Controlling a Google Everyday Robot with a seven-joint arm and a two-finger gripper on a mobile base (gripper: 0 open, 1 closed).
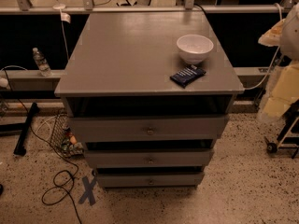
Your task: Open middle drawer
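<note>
The middle drawer [182, 158] sits seemingly shut between the top drawer [187, 127] and the lowest drawer [177, 179], its small knob [150, 160] facing outward, likely the pull point, while the pincer is in view at the far right, fully open.

**Q:** What lies on the table [126, 55]?
**A:** The bowl [195, 48] sits at the right. The packet [187, 75] lies just before it, near the front edge.
**Q:** And below?
**A:** The middle drawer [149, 159] sits between the upper drawer [149, 129] and the lowest drawer [150, 179].
**Q:** Surroundings?
**A:** The bottle [41, 62] stands on a ledge at the left, behind. The gripper is at the right edge of the view.
</note>
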